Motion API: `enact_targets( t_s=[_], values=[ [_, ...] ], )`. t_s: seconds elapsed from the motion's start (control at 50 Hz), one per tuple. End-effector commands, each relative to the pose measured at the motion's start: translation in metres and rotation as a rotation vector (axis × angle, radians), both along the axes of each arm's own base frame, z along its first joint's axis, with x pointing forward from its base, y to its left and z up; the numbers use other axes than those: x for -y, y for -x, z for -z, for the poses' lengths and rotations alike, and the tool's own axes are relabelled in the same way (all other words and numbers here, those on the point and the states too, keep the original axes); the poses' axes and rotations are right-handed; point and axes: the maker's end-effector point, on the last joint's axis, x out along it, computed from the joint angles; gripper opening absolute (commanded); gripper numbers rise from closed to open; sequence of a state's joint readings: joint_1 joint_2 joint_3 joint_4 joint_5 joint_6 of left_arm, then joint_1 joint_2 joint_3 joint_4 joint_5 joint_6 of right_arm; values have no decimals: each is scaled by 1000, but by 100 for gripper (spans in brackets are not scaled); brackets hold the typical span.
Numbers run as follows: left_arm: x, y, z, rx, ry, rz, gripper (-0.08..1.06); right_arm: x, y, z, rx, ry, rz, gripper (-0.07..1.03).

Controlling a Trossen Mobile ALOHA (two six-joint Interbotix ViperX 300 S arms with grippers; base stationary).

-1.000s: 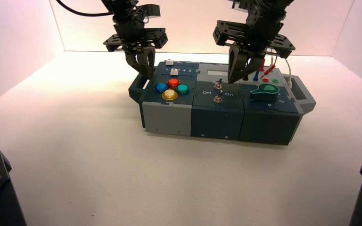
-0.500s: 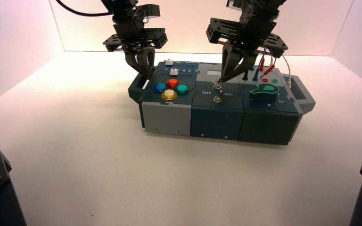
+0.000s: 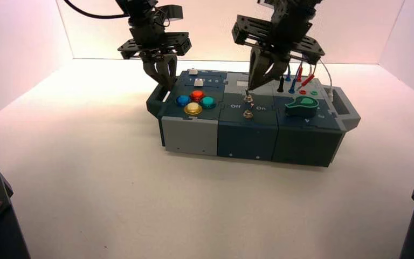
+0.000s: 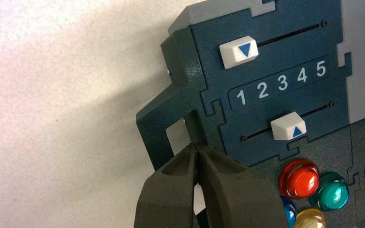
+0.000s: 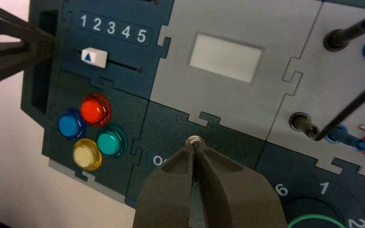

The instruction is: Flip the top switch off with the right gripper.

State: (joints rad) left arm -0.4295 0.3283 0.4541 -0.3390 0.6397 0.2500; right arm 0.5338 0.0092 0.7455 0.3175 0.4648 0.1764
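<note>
The top switch [image 3: 247, 97], a tiny silver toggle, stands in the middle dark panel of the box [image 3: 194, 135], between the "Off" and "On" lettering. My right gripper [image 3: 250, 88] hangs just above and behind it, shut. In the right wrist view its closed fingertips [image 5: 196, 148] meet right at the switch's round silver top [image 5: 196, 140], and the lever's lean does not show. My left gripper [image 3: 167, 82] is shut and hovers over the box's left handle [image 4: 171, 142], holding nothing.
A second silver toggle [image 3: 247, 113] sits just in front of the top one. Red, blue, teal and yellow buttons [image 3: 195, 101] lie to the left, with two white sliders [image 4: 240, 50] behind them. The green knob [image 3: 303, 107] and plugged wires [image 3: 296, 75] are to the right.
My right gripper has swung left from above the wire panel to the top switch, then lifted slightly. The left arm has not moved.
</note>
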Motion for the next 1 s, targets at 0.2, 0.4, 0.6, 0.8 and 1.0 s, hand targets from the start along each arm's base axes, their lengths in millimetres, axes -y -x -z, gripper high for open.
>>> enact_targets(
  t_s=[0.2,0.4,0.6,0.8,1.0],
  values=[
    [-3,0,7,-2,-14,13,-3,-18,-5,-16,44,-38,-21,-2],
    [-3,0,8,-5,-15,13,-3,-16,-2,-18,46,-39,-23,-2],
    [-3,2,6,-8,-14,15,-3,-14,2,-29,58,-47,-36,-2],
    [-3,-1,-10,22,-5,25,-3,-12,9,-39,59,-37,-75,-2],
    [-1,-1,-35,47,9,40,-3,-5,16,-43,49,18,-146,-2]
  ],
)
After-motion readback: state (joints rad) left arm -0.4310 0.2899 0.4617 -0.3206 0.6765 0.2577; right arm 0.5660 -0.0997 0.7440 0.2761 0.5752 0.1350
